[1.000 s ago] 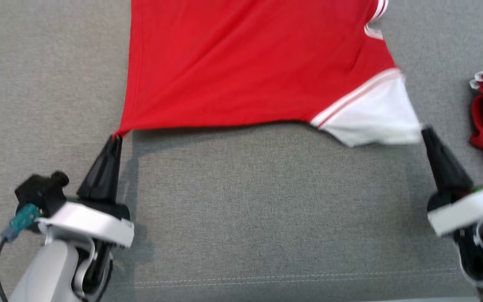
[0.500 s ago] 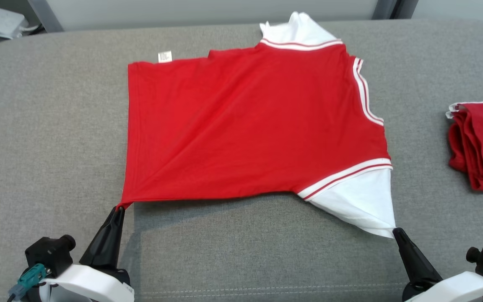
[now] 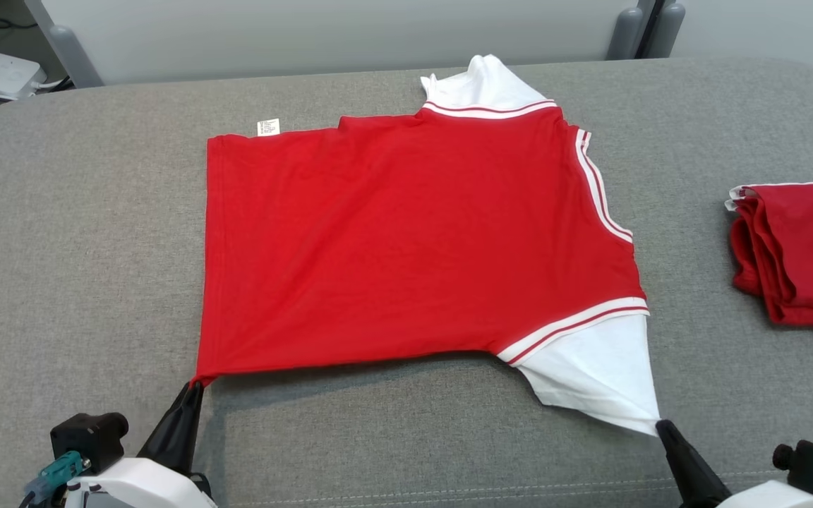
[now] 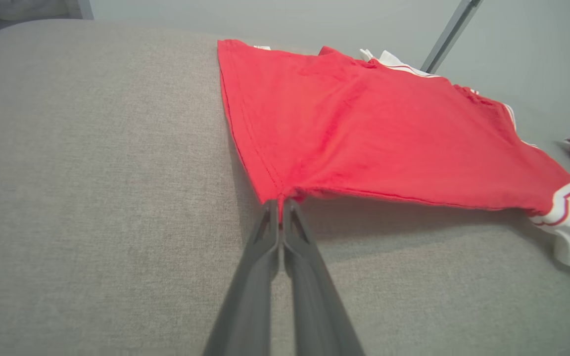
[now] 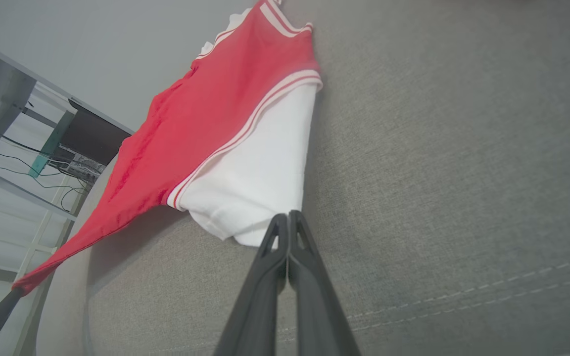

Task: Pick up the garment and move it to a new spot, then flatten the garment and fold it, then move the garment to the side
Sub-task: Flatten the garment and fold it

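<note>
The red garment point(image 3: 413, 240) lies spread across the middle of the grey cushion point(image 3: 82, 247), its near edge raised. Toward the cushion's front, the left gripper point(image 3: 195, 389) is clamped on its red hem corner and the right gripper point(image 3: 660, 425) on its white sleeve tip.

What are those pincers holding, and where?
Both hold the red shirt: the left gripper pinches its red hem corner, the right gripper the white sleeve tip.

Bare: grey fabric cushion point(image 3: 82, 247), left of left gripper point(image 3: 195, 386). Ahead: red-and-white cloth garment point(image 3: 406, 240). Obstacle: folded red cloth stack point(image 3: 802, 261), right of right gripper point(image 3: 660, 425).
</note>
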Available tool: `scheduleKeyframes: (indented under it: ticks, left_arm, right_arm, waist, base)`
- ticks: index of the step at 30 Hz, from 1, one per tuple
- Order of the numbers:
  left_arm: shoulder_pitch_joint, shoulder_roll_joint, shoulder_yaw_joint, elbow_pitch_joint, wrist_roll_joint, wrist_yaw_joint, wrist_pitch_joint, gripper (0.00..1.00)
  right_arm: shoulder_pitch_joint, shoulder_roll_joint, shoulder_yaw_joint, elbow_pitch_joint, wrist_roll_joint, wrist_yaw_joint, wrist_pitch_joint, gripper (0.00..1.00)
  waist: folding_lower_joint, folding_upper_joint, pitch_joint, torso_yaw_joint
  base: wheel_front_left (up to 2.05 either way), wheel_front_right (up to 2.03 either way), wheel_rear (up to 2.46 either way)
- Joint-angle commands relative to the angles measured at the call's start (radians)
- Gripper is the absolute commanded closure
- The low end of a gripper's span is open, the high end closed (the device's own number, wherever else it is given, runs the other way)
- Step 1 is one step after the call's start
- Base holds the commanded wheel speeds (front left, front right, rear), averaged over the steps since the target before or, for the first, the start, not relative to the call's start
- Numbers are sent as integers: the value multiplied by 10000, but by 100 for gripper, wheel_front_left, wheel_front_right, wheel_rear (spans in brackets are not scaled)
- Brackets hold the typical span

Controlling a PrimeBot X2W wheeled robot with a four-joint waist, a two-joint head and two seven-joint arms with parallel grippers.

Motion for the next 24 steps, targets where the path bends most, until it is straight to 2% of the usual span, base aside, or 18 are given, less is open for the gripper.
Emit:
scheduleKeyframes:
  ticks: [1, 7, 8, 9, 10, 11, 16, 21, 24]
  left_arm:
    - [-356, 137, 398, -4, -91, -109, -105, 100]
    - [-438, -13, 363, 739, -332, -280, -115, 100]
    - [-460, -41, 360, 826, -387, -321, -109, 74]
    - [-460, -41, 360, 826, -387, -321, -109, 74]
    - [-476, -66, 372, 927, -422, -298, -93, 16]
    - [-484, -104, 388, 1019, -479, -268, -51, 0]
    - [-519, -31, 393, 873, -395, -226, -178, 0]
    - [-484, 310, 834, -462, 220, 570, -887, 0]
    - [-530, 496, 998, -1269, 665, 1006, -1120, 0]
  right_arm:
    - [-193, -138, 274, -93, -26, 44, -11, 100]
    - [-376, -194, 628, 360, -30, 44, -107, 100]
    - [-410, -237, 660, 414, -78, 44, -169, 84]
    - [-410, -237, 660, 414, -78, 44, -169, 84]
    - [-436, -272, 669, 484, -150, 44, -238, 53]
    - [-463, -299, 690, 545, -188, 44, -267, 2]
    - [-544, -619, 559, 456, -467, 44, -504, 0]
    - [-784, -1251, 56, -668, -1384, 44, -1223, 0]
    - [-1068, -1360, -258, -1099, -2261, 44, -1591, 0]
  waist:
    - [0, -1, -23, -22]
    - [0, -1, -134, -35]
    - [0, -1, -150, -29]
    - [0, -1, -150, -29]
    - [0, -1, -171, -21]
    - [0, -1, -185, -17]
    - [0, -1, -262, 11]
    - [0, -1, -414, 33]
    - [0, -1, -562, 47]
  base:
    - [0, 0, 0]
    - [0, 0, 0]
    - [0, 0, 0]
    - [0, 0, 0]
    - [0, 0, 0]
    - [0, 0, 0]
    - [0, 0, 0]
    - [0, 0, 0]
    - [0, 0, 0]
